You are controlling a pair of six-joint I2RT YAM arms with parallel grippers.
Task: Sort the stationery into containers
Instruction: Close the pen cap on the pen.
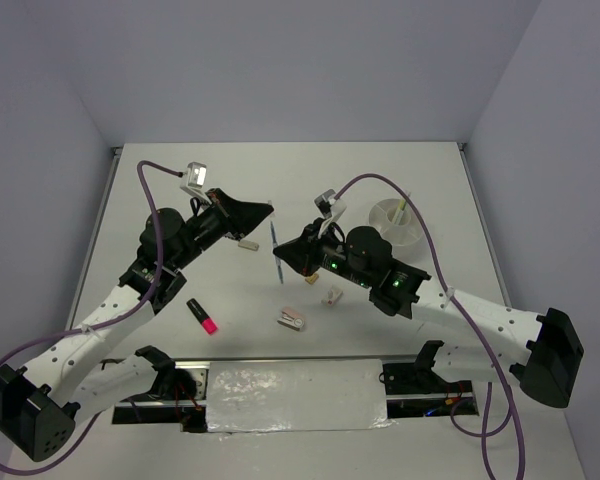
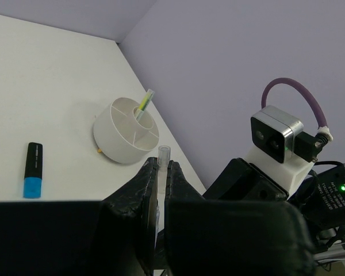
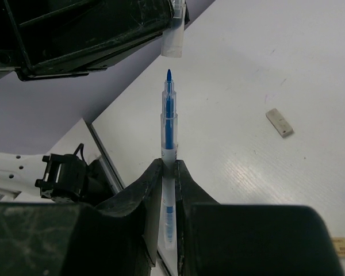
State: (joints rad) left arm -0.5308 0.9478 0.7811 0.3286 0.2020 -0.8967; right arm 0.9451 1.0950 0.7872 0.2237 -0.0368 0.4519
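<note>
White table (image 1: 280, 180) bears the tub (image 1: 385, 232), pink-ended highlighter (image 1: 203, 316), blue-ended marker (image 2: 33, 170) and small erasers (image 1: 246, 243).

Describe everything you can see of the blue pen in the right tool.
The blue pen is slim, with a clear plastic-looking barrel, a blue ink core and a pointed blue tip, uncapped. The right tool is shut on its barrel, holding it off the table. Its tip points at a clear cap gripped by the left tool; a gap separates tip and cap.
</note>
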